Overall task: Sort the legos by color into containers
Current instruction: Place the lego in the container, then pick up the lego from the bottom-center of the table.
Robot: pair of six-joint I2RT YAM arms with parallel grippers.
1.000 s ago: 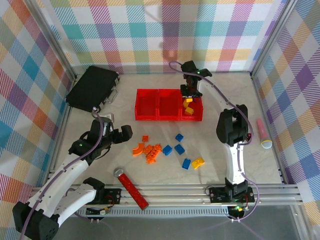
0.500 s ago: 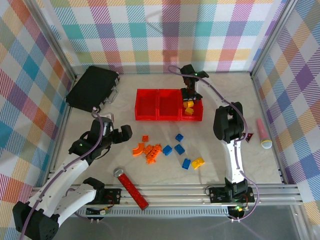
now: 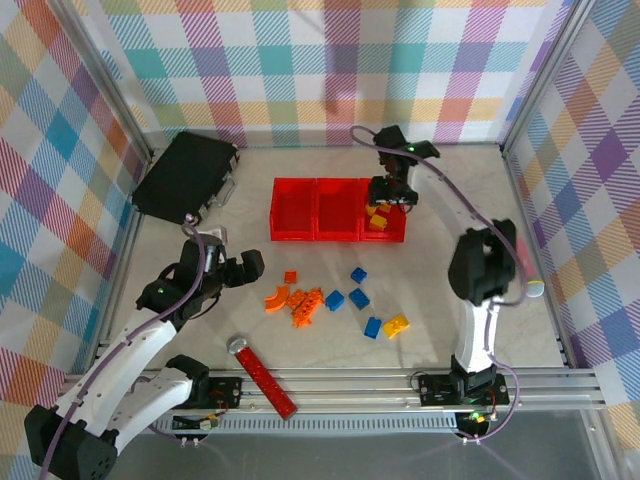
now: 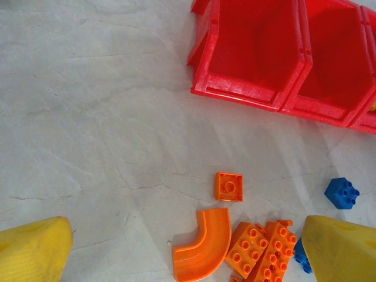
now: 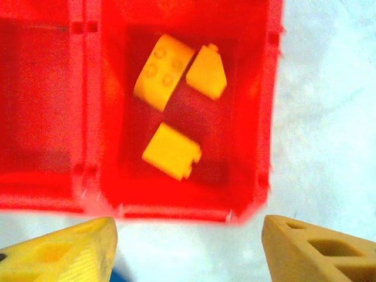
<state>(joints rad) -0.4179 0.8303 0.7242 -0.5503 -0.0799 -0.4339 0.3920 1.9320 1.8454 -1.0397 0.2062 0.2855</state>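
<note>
Right claw (image 5: 187,244) hangs spread and empty over the rightmost red bin (image 5: 269,106), where three yellow bricks (image 5: 171,151) lie. Left claw (image 4: 188,249) gapes wide above loose orange bricks (image 4: 261,247) on the pale worktop (image 4: 88,117).

A flat black case (image 3: 185,177) lies at the pale marbled table's (image 3: 330,350) far left corner, a long red studded bar (image 3: 265,376) with a silver end lies near the front edge, a pink, yellow-tipped stick (image 3: 535,288) lies at the right, and checked walls (image 3: 250,70) stand all round.

light: bright, even | shadows: soft, short | right wrist view: blurred | top view: sharp
</note>
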